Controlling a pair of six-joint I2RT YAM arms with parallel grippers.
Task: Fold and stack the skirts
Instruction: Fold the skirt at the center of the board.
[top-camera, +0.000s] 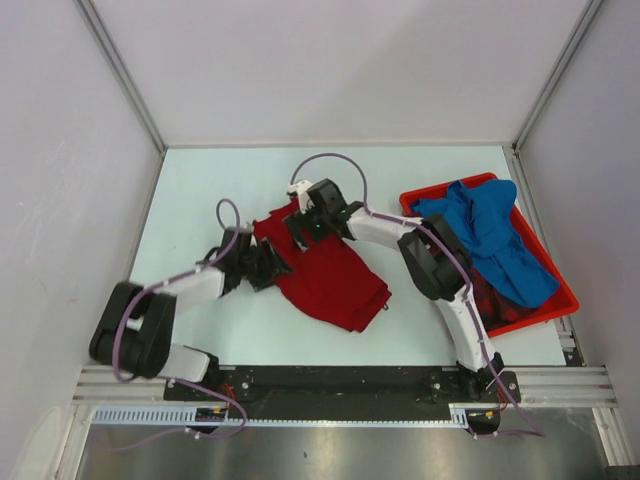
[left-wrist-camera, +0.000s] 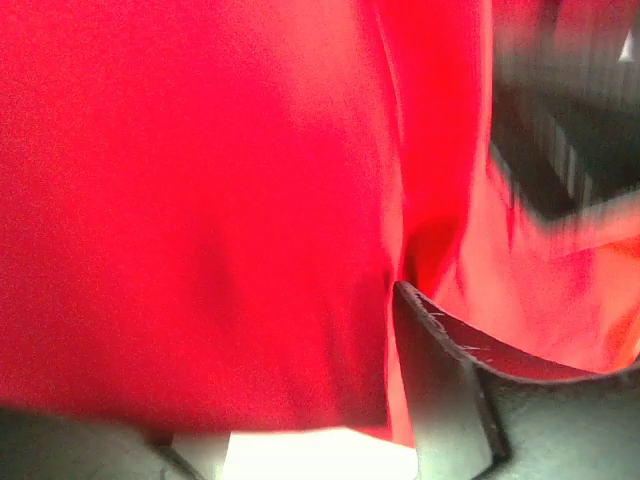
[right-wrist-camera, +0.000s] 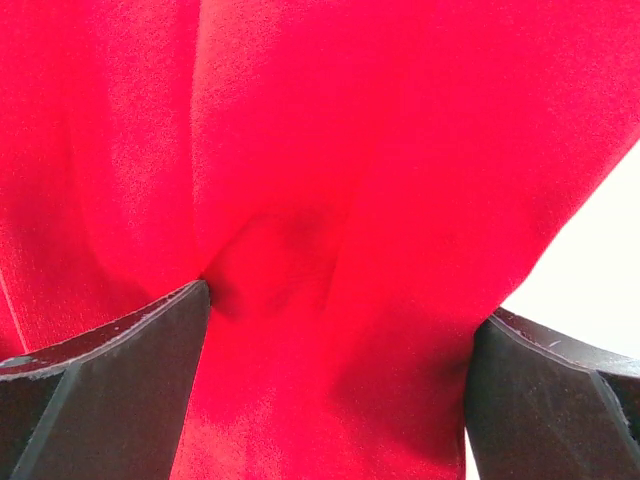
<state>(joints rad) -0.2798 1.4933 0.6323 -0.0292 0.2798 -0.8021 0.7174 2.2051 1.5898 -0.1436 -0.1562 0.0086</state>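
Observation:
The red skirt (top-camera: 330, 280) lies crumpled on the table in the middle. My left gripper (top-camera: 272, 265) is at its left edge; in the left wrist view the red skirt (left-wrist-camera: 200, 200) fills the gap of the left gripper (left-wrist-camera: 280, 370), whose jaws stand apart. My right gripper (top-camera: 305, 225) is over the skirt's far edge, open wide, and in its own view a fold of the red skirt (right-wrist-camera: 330, 150) bulges between the spread fingers of the right gripper (right-wrist-camera: 345, 305). The blue skirt (top-camera: 495, 240) lies on the plaid skirt (top-camera: 500, 305) in the tray.
A red plastic tray (top-camera: 570, 295) stands at the right side of the table, close to the right arm's elbow (top-camera: 430, 265). Grey walls close the table in on the left, the right and the far side.

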